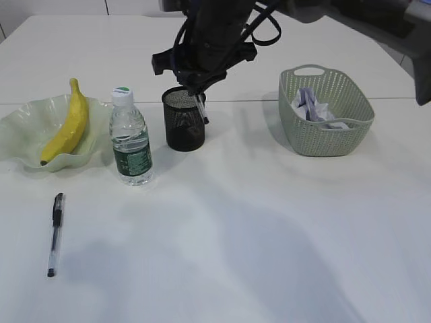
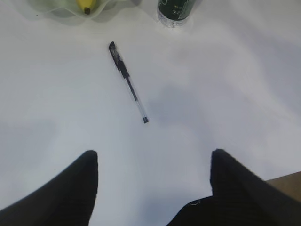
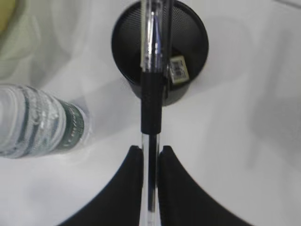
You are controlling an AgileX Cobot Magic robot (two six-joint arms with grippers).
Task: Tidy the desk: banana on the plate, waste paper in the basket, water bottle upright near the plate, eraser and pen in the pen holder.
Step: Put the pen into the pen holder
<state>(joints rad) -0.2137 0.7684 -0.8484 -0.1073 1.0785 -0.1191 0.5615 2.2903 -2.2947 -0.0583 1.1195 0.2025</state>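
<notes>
My right gripper is shut on a clear pen with a black grip, holding it over the black mesh pen holder. The eraser lies inside the holder. A second pen lies on the desk at the front left, ahead of my open, empty left gripper. The banana rests on the pale-green plate. The water bottle stands upright between plate and pen holder. Crumpled waste paper sits in the green basket.
The right arm reaches in from the right, across the middle, down to the pen holder. The basket stands to the right of the holder. Bare white tabletop fills the front and right.
</notes>
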